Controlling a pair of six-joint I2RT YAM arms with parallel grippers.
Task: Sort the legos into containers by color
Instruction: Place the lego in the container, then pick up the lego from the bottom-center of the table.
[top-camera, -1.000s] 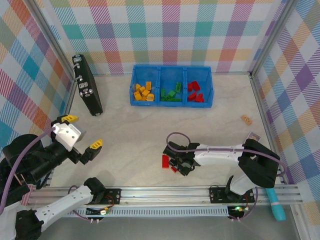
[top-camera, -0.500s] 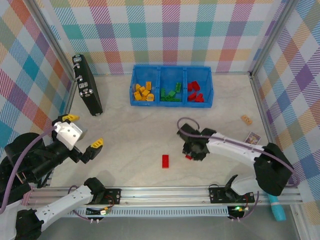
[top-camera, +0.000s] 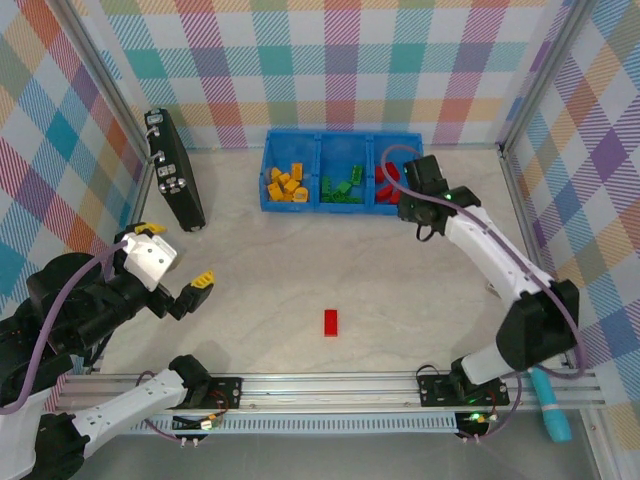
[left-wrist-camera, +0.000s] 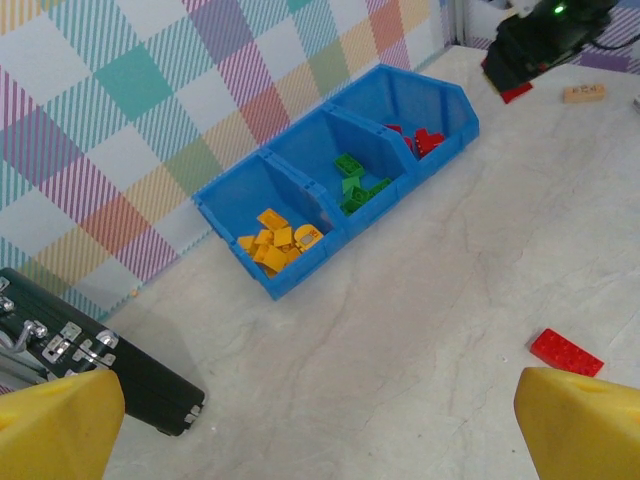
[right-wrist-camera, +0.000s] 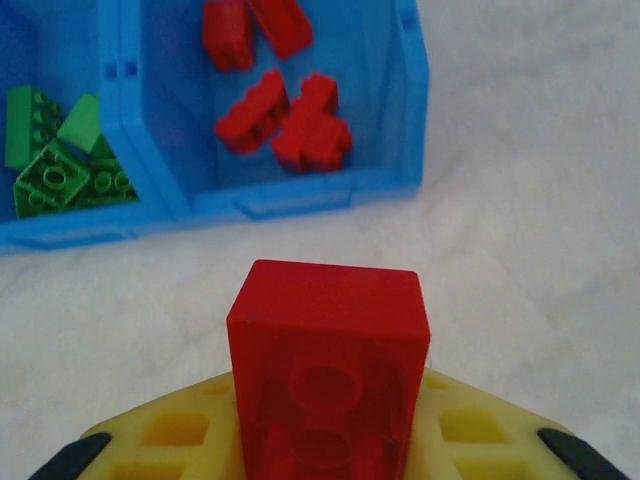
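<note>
The blue bin (top-camera: 343, 207) stands at the back with three compartments. They hold yellow legos (top-camera: 287, 183), green legos (top-camera: 343, 186) and red legos (top-camera: 392, 185). My right gripper (top-camera: 412, 197) hovers at the front of the red compartment (right-wrist-camera: 300, 195), shut on a red brick (right-wrist-camera: 328, 360) that stands up between its yellow fingers. Another red brick (top-camera: 331, 322) lies flat on the table at front centre, also seen at the right of the left wrist view (left-wrist-camera: 566, 351). My left gripper (top-camera: 175, 255) hangs wide open at the near left, with nothing between its fingers (left-wrist-camera: 55, 425).
A black slab-like device (top-camera: 175, 170) leans at the back left. A pale tan piece (top-camera: 492, 238) lies on the table at the right. Metal frame rails run along the front and right edges, and a teal object (top-camera: 552, 415) lies beyond the front rail.
My right arm lifted a red brick from front centre and carried it back to the bin's red compartment. The other red brick stayed put. The left gripper shifted slightly.
</note>
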